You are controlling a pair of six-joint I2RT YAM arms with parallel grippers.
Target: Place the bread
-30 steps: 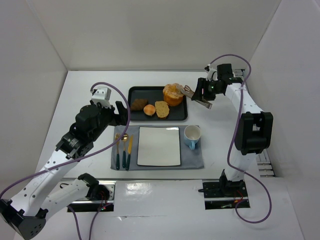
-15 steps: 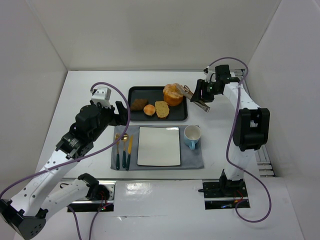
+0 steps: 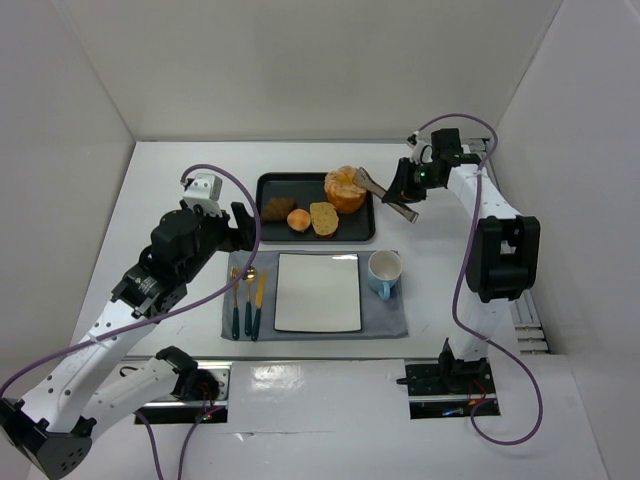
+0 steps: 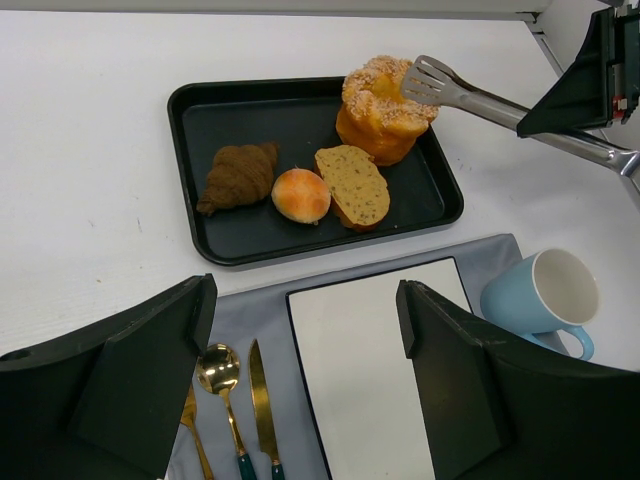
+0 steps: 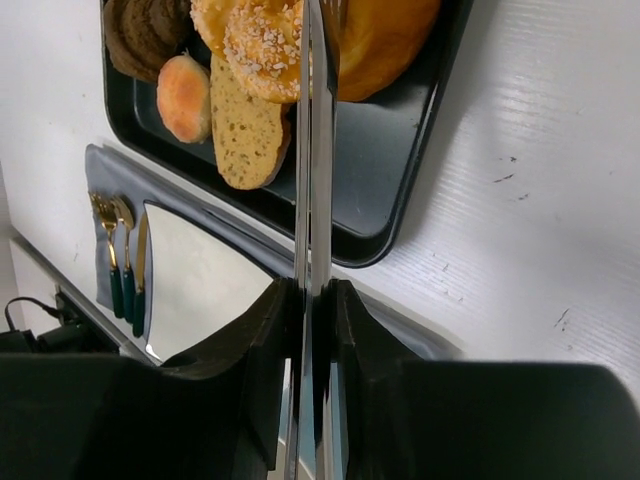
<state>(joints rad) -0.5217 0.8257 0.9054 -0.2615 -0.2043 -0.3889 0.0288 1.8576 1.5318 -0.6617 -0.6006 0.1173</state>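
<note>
Roundly puffy golden bread; pale top

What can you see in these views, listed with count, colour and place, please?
bread: 1, golden-orange, tray's far right corner
bun: 1, orange, tray centre
bread slice: 1, tan, right of bun
croissant: 1, dark brown, left of bun
tray: 1, black, beyond placemat
plate: 1, white, on placemat
placemat: 1, grey, table's near side
cup: 1, light blue, right of plate
cutlery: 3, gold with teal handles, left of plate
tongs: 1, silver, tip at bread's top
table: 1, white
left fingers: 2, black, open above placemat
right fingers: 2, black, shut on tongs
</note>
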